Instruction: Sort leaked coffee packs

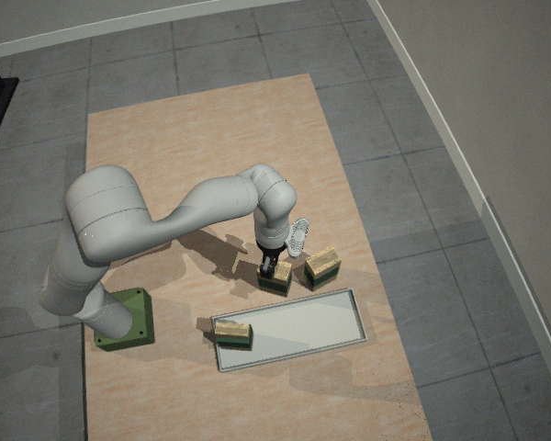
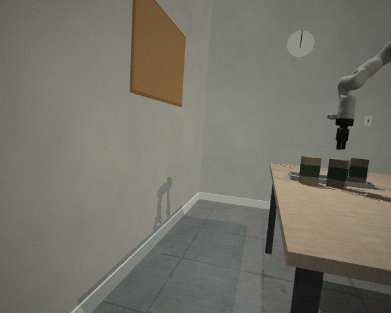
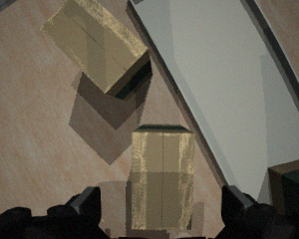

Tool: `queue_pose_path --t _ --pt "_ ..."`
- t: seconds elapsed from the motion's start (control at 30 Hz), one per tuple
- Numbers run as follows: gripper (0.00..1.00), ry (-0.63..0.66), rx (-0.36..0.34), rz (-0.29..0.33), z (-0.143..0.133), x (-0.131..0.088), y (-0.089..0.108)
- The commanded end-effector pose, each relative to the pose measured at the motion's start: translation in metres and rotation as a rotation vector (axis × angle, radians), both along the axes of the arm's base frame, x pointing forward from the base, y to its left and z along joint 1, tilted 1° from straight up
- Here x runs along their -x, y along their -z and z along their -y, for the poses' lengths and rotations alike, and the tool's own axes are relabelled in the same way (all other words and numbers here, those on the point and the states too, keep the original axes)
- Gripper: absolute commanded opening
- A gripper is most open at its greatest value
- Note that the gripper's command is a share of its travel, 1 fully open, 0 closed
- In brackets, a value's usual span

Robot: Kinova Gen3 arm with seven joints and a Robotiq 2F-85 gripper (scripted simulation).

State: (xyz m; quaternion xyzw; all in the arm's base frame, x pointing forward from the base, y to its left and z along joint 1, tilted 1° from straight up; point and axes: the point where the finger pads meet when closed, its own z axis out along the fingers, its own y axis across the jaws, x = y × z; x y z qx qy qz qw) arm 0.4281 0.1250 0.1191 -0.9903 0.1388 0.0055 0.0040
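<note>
Three tan coffee packs with a dark green band are on the wooden table. The middle pack (image 1: 275, 277) stands upright just behind the grey tray (image 1: 290, 327). My gripper (image 1: 267, 266) hangs open a little above this pack, apart from it, as the side view shows (image 2: 340, 145). In the wrist view the pack (image 3: 161, 179) lies between my two fingers. The right pack (image 1: 321, 266) stands next to it, turned at an angle. The third pack (image 1: 232, 333) stands at the tray's left end, seemingly inside it.
My green base (image 1: 124, 320) is at the table's left side, near the tray's left end. The tray's long rim (image 3: 176, 80) runs close to the middle pack. The table's right edge lies just beyond the right pack.
</note>
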Motion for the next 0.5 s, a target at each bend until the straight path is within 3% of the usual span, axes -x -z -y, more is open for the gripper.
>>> queue_pose_path --t 0.0,0.47 --pt "0.84 -0.021 -0.002 0.001 -0.002 -0.004 0.000" --pt "0.84 -0.403 -0.005 0.008 -0.017 -0.065 -0.002"
